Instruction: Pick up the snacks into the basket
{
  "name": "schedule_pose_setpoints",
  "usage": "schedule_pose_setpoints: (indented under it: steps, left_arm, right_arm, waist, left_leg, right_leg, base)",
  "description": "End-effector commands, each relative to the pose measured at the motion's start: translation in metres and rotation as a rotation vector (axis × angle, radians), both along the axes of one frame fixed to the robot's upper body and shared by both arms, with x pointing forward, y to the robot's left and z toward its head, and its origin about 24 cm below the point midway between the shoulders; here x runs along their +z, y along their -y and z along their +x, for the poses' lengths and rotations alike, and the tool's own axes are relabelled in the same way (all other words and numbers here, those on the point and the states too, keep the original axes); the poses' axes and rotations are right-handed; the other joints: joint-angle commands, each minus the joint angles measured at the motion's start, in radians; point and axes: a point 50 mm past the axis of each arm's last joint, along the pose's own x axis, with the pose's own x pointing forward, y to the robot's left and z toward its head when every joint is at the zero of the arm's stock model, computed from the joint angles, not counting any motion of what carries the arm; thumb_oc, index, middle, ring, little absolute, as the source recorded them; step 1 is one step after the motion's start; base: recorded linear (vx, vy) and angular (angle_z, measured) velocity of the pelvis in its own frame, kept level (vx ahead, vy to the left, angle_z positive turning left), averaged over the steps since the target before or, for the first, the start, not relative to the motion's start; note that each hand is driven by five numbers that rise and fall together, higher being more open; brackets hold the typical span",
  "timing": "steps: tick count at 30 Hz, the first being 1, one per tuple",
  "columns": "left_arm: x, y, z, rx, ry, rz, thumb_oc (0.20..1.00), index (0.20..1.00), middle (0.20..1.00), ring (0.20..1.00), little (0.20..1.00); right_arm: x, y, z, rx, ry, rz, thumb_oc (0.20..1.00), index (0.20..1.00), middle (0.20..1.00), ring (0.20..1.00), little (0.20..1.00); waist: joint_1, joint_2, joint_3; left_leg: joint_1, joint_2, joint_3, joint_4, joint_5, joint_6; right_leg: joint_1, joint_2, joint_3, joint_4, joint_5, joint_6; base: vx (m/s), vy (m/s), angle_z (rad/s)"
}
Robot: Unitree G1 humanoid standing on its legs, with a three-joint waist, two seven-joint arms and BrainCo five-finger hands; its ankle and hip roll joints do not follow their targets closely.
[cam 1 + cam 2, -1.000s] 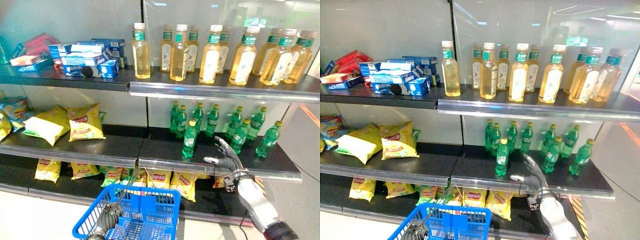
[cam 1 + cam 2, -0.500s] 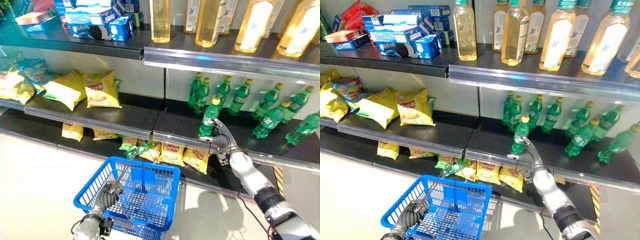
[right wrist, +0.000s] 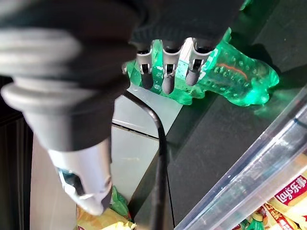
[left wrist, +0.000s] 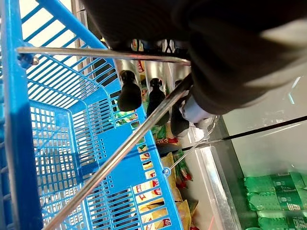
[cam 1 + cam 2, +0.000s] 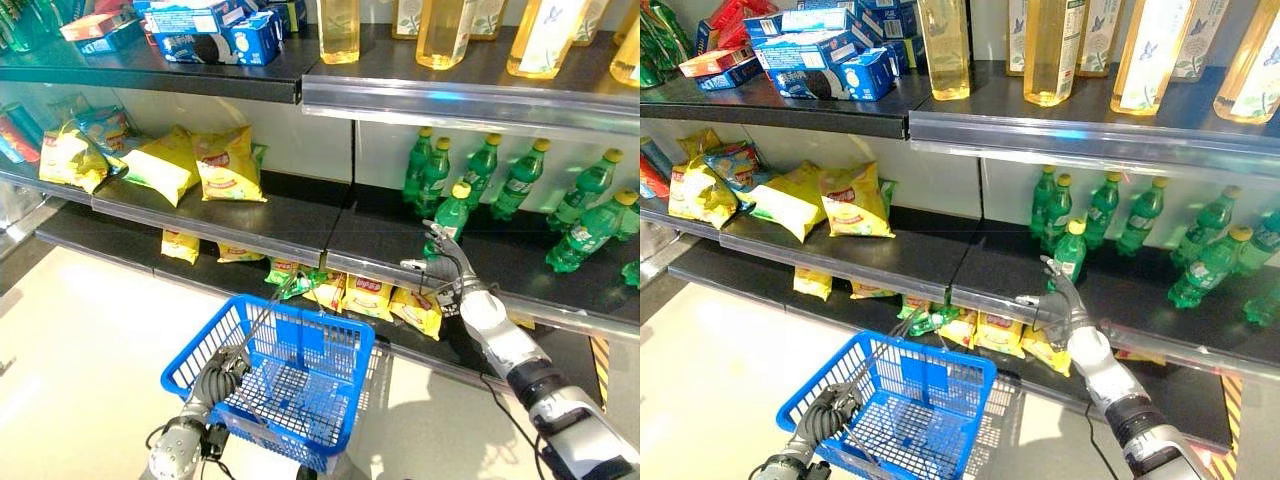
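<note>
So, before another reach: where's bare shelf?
Bare middle shelf lies between the yellow chip bags and the green bottles, where the right hand hovers. The bottom shelf's snack packs are crowded. The basket, in the left hand, is empty.

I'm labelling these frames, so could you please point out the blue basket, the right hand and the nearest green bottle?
blue basket [image 5: 352,352]: left eye view, far rim.
right hand [image 5: 447,281]: left eye view, back of hand.
nearest green bottle [image 5: 455,212]: left eye view, body below the yellow cap.
</note>
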Motion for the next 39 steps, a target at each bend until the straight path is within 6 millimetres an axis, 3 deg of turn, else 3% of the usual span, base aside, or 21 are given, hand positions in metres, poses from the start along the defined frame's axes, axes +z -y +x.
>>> schedule_pose_setpoints:
  steps: [1,6,12,17,24,31,35,36,39]
  left_arm:
    - [0.064,0.017,0.020,-0.093,0.351,-0.081,0.200,0.200,0.200,0.200,0.200]
    - [0.060,0.014,0.019,-0.051,0.345,-0.060,0.200,0.200,0.200,0.200,0.200]
    - [0.055,0.005,0.011,-0.001,0.342,-0.026,0.200,0.200,0.200,0.200,0.200]
    - [0.053,-0.002,0.008,0.026,0.334,-0.010,0.200,0.200,0.200,0.200,0.200]
    - [0.051,-0.004,0.006,0.049,0.332,-0.031,0.200,0.200,0.200,0.200,0.200]
    - [0.054,-0.001,0.007,0.005,0.331,-0.050,0.200,0.200,0.200,0.200,0.200]
    - [0.056,0.005,0.009,-0.035,0.329,-0.069,0.200,0.200,0.200,0.200,0.200]
    - [0.058,0.006,0.010,-0.045,0.328,-0.075,0.200,0.200,0.200,0.200,0.200]
    - [0.058,0.010,0.012,-0.069,0.324,-0.082,0.200,0.200,0.200,0.200,0.200]
  right_arm:
    - [0.029,0.003,-0.004,0.034,0.148,-0.043,1.000,1.000,1.000,1.000,1.000]
    - [0.026,0.005,-0.030,0.072,0.204,0.000,1.000,1.000,1.000,1.000,1.000]
    - [0.017,0.030,-0.073,0.048,0.235,0.034,1.000,1.000,1.000,1.000,1.000]
    - [0.002,0.060,-0.085,-0.117,0.208,0.080,1.000,1.000,1.000,1.000,1.000]
    - [0.004,0.090,-0.092,-0.267,0.231,0.073,1.000,1.000,1.000,1.000,1.000]
    - [0.013,0.109,-0.072,-0.343,0.192,-0.043,1.000,1.000,1.000,1.000,1.000]
    - [0.033,0.104,-0.040,-0.316,0.187,-0.093,1.000,1.000,1.000,1.000,1.000]
    - [0.045,0.098,-0.029,-0.288,0.197,-0.128,1.000,1.000,1.000,1.000,1.000]
    - [0.059,0.089,-0.014,-0.258,0.208,-0.154,1.000,1.000,1.000,1.000,1.000]
  waist:
    - [0.016,-0.008,-0.056]
    - [-0.006,-0.007,-0.060]
    - [-0.040,-0.019,-0.066]
    - [-0.053,-0.025,-0.067]
    - [-0.064,-0.026,-0.070]
    - [-0.051,-0.019,-0.063]
    - [-0.028,-0.010,-0.051]
    - [-0.022,-0.005,-0.044]
    - [-0.013,-0.001,-0.038]
  left_leg:
    - [-0.034,0.027,0.012,0.028,0.017,-0.018]
    - [-0.018,0.031,0.012,0.016,0.013,-0.013]
    - [-0.008,0.038,0.019,0.015,0.001,-0.012]
    - [-0.004,0.041,0.026,0.014,-0.003,-0.010]
    - [-0.001,0.045,0.045,0.012,-0.005,-0.011]
    - [-0.001,0.041,0.053,0.024,-0.007,-0.012]
    - [-0.007,0.038,0.052,0.029,-0.004,-0.013]
    - [-0.011,0.036,0.053,0.031,-0.002,-0.014]
    - [-0.018,0.033,0.053,0.033,0.000,-0.015]
  right_leg:
    - [-0.013,-0.043,-0.013,0.112,-0.080,0.029]
    - [-0.004,-0.037,-0.012,0.109,-0.087,0.029]
    - [0.005,-0.028,-0.006,0.092,-0.092,0.028]
    - [-0.002,-0.024,0.007,0.094,-0.090,0.029]
    - [-0.014,-0.019,0.025,0.087,-0.086,0.030]
    - [-0.019,-0.021,0.037,0.095,-0.083,0.029]
    - [-0.032,-0.023,0.046,0.109,-0.082,0.029]
    - [-0.041,-0.023,0.050,0.117,-0.082,0.029]
    - [-0.052,-0.024,0.054,0.123,-0.081,0.029]
  base:
    - [0.02,-0.029,0.03]
    - [0.02,-0.014,0.04]
    - [0.01,-0.006,0.01]
    - [0.00,0.002,-0.03]
    - [0.00,0.006,-0.15]
    - [0.00,0.002,-0.02]
    - [-0.03,0.008,-0.10]
    - [-0.04,0.017,-0.06]
    - [-0.03,0.011,-0.06]
